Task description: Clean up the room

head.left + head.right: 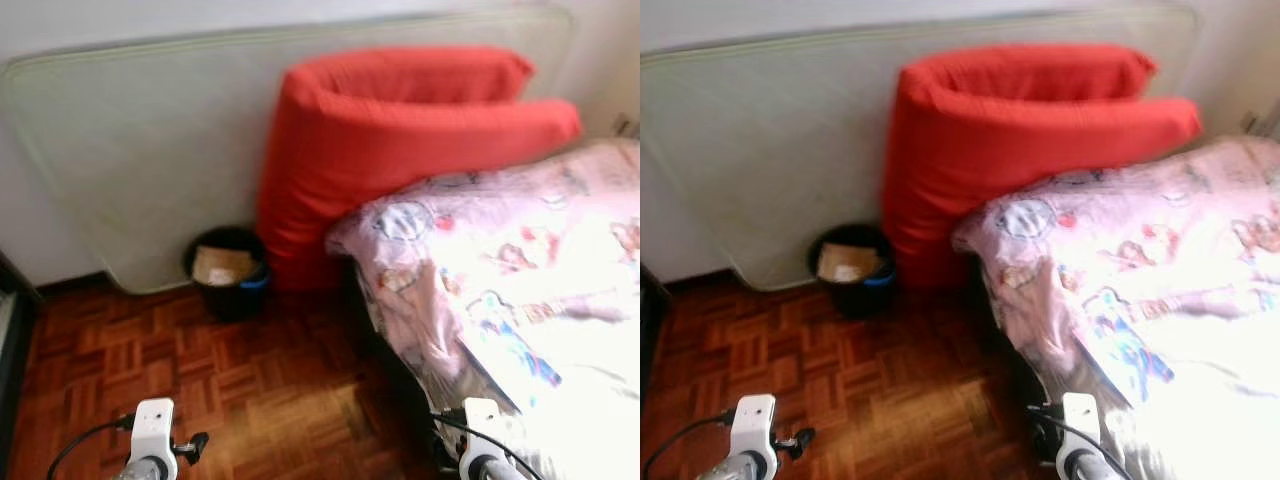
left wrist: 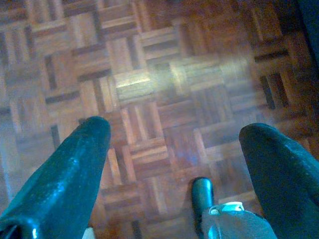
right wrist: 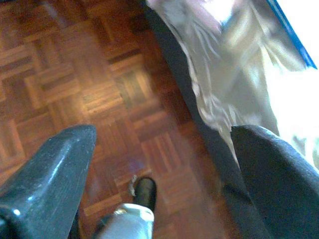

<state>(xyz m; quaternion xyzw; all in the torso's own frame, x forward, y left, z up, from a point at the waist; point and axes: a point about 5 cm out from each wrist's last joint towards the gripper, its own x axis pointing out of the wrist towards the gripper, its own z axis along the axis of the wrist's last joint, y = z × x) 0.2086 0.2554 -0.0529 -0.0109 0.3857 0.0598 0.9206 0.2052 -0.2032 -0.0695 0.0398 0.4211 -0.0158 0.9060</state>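
Room clutter, head views: a black wastebasket [image 1: 229, 270] holding brown paper stands on the parquet floor [image 1: 200, 390] against a pale upright mattress [image 1: 150, 150], just beside a folded red cushion [image 1: 400, 140] that leans at the head of a bed with a pink patterned cover [image 1: 520, 290]. Left wrist view: the left gripper [image 2: 174, 137] hangs over bare parquet, fingers spread apart, empty. Right wrist view: the right gripper [image 3: 162, 137], likewise spread and empty, hangs beside the bed's edge.
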